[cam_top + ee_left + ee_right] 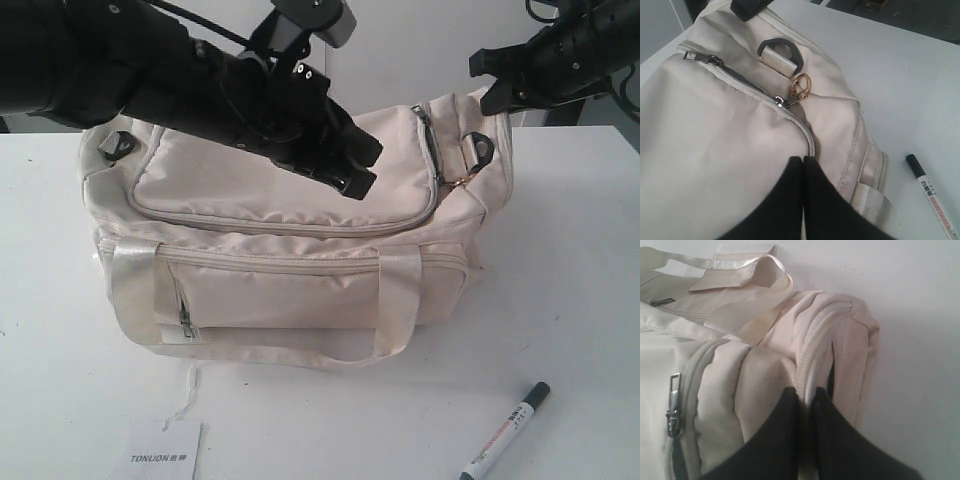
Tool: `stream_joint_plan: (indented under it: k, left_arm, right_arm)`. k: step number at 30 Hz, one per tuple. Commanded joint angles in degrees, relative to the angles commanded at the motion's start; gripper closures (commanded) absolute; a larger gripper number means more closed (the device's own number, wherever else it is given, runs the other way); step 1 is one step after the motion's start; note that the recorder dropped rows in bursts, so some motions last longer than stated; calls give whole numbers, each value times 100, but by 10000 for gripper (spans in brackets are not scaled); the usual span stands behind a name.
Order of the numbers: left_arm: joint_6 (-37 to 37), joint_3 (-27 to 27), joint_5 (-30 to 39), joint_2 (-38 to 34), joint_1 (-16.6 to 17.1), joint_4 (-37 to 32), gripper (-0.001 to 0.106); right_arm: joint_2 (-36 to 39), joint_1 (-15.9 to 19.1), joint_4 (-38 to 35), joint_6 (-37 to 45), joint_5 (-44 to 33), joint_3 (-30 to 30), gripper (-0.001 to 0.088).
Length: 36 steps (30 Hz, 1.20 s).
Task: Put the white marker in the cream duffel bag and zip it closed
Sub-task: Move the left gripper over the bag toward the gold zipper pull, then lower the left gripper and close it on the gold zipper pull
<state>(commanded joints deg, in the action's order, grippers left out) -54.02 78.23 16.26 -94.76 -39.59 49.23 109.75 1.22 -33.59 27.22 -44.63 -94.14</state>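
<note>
The cream duffel bag (290,230) stands in the middle of the white table. On the table in front of the bag's right end lies the white marker (507,430), also seen in the left wrist view as the marker (932,196). My left gripper (358,180) is over the top flap, shut with nothing between its fingers, tips (803,159) just short of the flap's curved zip. Two metal zip pulls (781,102) sit on that zip with a dark strip between them. My right gripper (807,392) is shut on a fabric ridge at the bag's far right corner (492,95).
A white card printed TONLION (165,455) lies at the front left, tied by a thin string to the bag. A gold ring (801,87) and a dark end ring (781,46) hang at the bag's right end. Strap handles (390,300) droop over the front.
</note>
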Motion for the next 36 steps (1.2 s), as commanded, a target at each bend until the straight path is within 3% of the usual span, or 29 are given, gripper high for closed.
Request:
stream_joint_plan:
  k: [5,12,15,18,21,29,36]
  left_arm:
    - [-349,41,-9,-15,0,0,1038]
    - [-789,468,4,-329,-124,56,716]
    - [-1611,587,4,-483,-340,44,639]
    - [-2570,587,-25,-603,-515,44,620]
    - [-3015,587,-200,-725,-651,44,620]
    - [-3111,587,-1296,-928,-968,44,620]
    - [-3168,946,-1248,-1235,-981,44,620]
  right_arm:
    - [0,0,0,0,0,0,868]
    - [0,0,0,0,13,0,868]
    - [0,0,0,0,13,0,868]
    - [0,0,0,0,13,0,868]
    - [0,0,0,0,13,0,868]
    - [0,0,0,0,13,0,868]
    - [0,0,0,0,13,0,868]
